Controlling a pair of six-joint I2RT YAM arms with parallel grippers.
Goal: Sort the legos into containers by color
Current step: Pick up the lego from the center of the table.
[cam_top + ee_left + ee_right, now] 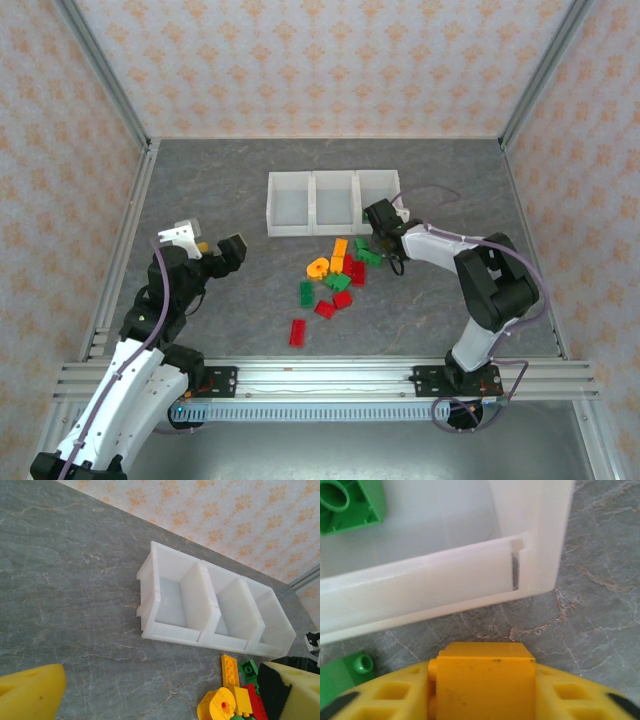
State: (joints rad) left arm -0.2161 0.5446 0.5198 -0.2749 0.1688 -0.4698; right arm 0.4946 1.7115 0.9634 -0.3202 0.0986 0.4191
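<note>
Right gripper (381,222) was clamped on an orange-yellow brick (482,667), just in front of the containers (312,203). Left gripper (228,252) hung wide open, well apart from the pile. One green brick (351,505) lay in the end bin; roughly ten legos (335,280) lay loose (barely started, I judged). The end bin's floor was partly cut off.

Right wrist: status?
Left gripper open, over bare table. Right gripper shut on yellow brick, before rightmost bin. Green brick already in that bin; front wall ahead.
</note>
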